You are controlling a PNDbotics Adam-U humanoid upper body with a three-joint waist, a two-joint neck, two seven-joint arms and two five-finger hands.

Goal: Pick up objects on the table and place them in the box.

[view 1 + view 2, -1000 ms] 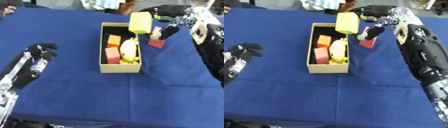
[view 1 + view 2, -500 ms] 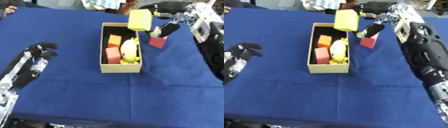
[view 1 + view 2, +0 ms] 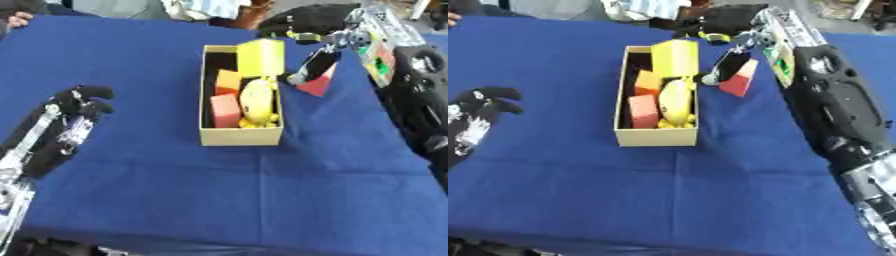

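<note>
A yellow block (image 3: 261, 57) is at the far end of the cardboard box (image 3: 241, 136), at its right wall, no longer held by the open right hand (image 3: 308, 22); the step in hand is judged to be the placing of this block. Inside the box a yellow rounded toy (image 3: 257, 100), a pink block (image 3: 226, 110) and an orange block (image 3: 228, 80) are already lying. Just right of the box a red block (image 3: 318, 83) rests on the blue desk (image 3: 262, 190), partly covered by the right hand's dark fingers (image 3: 311, 66). Well left of the box the left hand (image 3: 77, 107) rests idle, fingers relaxed. Next, the red block is to be fetched.
</note>
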